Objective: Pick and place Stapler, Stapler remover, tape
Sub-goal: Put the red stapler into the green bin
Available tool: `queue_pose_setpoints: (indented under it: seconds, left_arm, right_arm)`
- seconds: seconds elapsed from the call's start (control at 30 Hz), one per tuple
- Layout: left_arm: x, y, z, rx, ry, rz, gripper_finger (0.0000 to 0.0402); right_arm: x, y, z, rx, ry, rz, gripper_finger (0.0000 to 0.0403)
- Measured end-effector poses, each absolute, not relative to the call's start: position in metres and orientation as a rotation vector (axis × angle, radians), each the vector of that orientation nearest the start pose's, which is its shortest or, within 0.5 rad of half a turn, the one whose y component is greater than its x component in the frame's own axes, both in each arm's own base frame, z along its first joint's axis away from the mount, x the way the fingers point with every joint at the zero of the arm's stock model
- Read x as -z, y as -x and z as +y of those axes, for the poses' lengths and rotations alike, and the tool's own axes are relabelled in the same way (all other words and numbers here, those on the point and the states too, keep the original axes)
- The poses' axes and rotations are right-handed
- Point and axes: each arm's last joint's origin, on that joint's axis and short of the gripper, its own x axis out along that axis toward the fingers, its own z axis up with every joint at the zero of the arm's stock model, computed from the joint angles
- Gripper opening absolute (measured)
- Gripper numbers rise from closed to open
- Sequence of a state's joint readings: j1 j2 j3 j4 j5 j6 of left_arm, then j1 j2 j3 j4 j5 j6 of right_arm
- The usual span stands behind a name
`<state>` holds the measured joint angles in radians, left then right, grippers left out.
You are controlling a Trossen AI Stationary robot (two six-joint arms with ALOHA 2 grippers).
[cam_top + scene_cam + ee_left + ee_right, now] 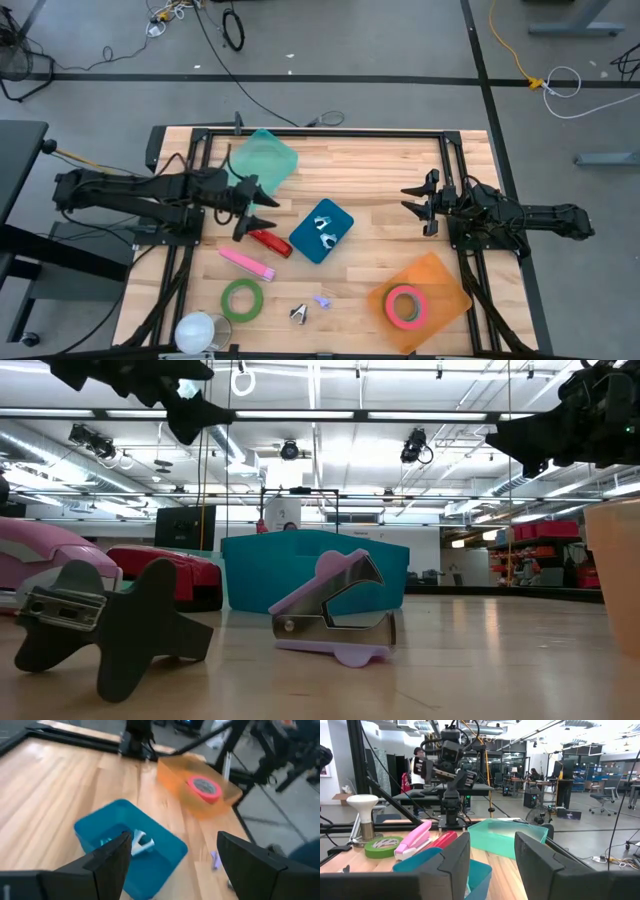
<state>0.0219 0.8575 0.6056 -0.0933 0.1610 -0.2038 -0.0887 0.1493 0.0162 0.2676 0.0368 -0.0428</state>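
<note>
High view, left gripper: fingers spread wide, empty, above the red stapler.
High view, right gripper: fingers apart, empty, at 3 o'clock of the blue bin.
High view, tape: green roll at 7 o'clock on the table; pink roll in the orange tray.
Low view, removers: purple staple remover centre; black one at 9 o'clock.
Left wrist view: blue bin holds a pale remover.
Right wrist view: pink stapler beside red stapler.
</note>
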Motion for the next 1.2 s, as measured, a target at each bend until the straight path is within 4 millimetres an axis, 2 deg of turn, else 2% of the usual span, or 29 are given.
queue_pose_setpoints:
  seconds: [0.17,0.37,0.57,0.97,1.2]
  left_arm:
    - [-0.268,-0.195,-0.002,0.141,0.23,0.455,0.0293]
    - [-0.278,-0.196,-0.001,0.127,0.112,0.632,0.0293]
    - [-0.275,-0.203,-0.001,0.19,0.048,0.798,0.0293]
    - [-0.244,-0.235,-0.003,0.193,0.189,0.959,0.0293]
    - [-0.215,-0.244,-0.004,0.195,0.057,1.131,0.0293]
  right_arm:
    - [-0.183,-0.105,-0.01,0.128,0.046,-0.132,0.0155]
    - [-0.183,-0.105,-0.01,0.128,0.046,-0.132,0.0155]
    - [-0.183,-0.105,-0.01,0.128,0.046,-0.132,0.0155]
    - [-0.183,-0.105,-0.01,0.128,0.046,-0.132,0.0155]
    - [-0.183,-0.105,-0.01,0.128,0.046,-0.132,0.0155]
